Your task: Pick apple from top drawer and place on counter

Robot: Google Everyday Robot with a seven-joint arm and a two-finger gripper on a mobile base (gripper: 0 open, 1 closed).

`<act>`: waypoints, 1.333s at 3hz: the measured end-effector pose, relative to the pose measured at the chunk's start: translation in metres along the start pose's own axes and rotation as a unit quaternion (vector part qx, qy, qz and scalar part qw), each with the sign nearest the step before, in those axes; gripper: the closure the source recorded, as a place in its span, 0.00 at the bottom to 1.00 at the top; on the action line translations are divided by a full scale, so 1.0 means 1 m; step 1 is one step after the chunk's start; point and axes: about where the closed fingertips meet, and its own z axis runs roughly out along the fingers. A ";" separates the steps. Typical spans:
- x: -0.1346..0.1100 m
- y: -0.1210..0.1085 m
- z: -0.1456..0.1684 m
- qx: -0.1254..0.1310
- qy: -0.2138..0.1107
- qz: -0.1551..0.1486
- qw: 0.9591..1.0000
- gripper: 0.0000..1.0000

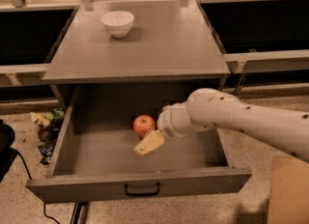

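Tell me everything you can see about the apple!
The apple is small, round, smooth and red, with a paler orange patch near its top. It sits on the floor of the open top drawer, near the middle. The gripper hangs just beside it, toward the drawer's front. Whether they touch is unclear.

Apple (144, 124): small, round, red-orange; on the floor of the top drawer (96, 183), near centre.
Top drawer: grey, pulled open, black handle.
Desk (169, 49): flat matte grey.
Gripper (146, 145): inside drawer, just beside apple.
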 end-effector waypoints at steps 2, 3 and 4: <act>0.009 -0.024 0.053 0.030 -0.036 0.031 0.998 0.00; 0.008 -0.038 0.073 0.033 -0.053 0.037 0.997 0.00; 0.007 -0.047 0.087 0.030 -0.067 0.042 0.996 0.10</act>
